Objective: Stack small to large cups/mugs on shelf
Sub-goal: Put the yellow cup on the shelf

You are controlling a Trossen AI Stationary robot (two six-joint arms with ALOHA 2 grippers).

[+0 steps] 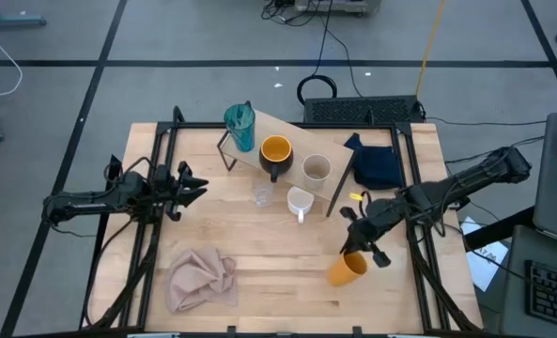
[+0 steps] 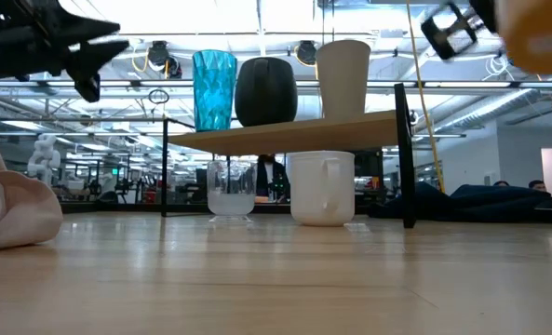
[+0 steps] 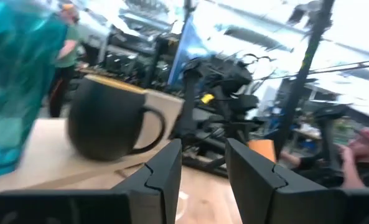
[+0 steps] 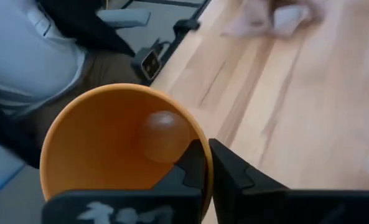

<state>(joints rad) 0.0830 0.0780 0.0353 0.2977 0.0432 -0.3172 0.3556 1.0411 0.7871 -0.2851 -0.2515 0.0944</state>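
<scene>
The shelf [image 1: 295, 137] stands at the table's far middle and bears the teal tumbler [image 1: 240, 127], the black mug with an orange inside [image 1: 275, 155] and the beige cup [image 1: 317, 169]. The clear glass [image 1: 262, 194] and the white mug [image 1: 300, 202] stand on the table in front of it. My right gripper [image 1: 358, 248] is at the near right, shut on the orange cup [image 1: 348, 269]. My left gripper [image 1: 195, 186] hangs open at the left, level with the shelf and holding nothing. My right gripper holds the orange cup by its rim [image 4: 204, 163], with one finger [image 4: 192, 163] inside the cup and the other [image 4: 234, 177] outside the wall. The fingers slant down from the table's far right. The cup [image 2: 541, 33] is lifted clear of the table, tilted, mouth toward the gripper.
A crumpled pink cloth [image 1: 203, 279] lies at the near left and a navy cloth [image 1: 376, 164] at the far right beside the shelf. Black frame bars [image 1: 151, 216] run along both table sides. A seated person [image 4: 35, 56] shows beyond the table's near edge.
</scene>
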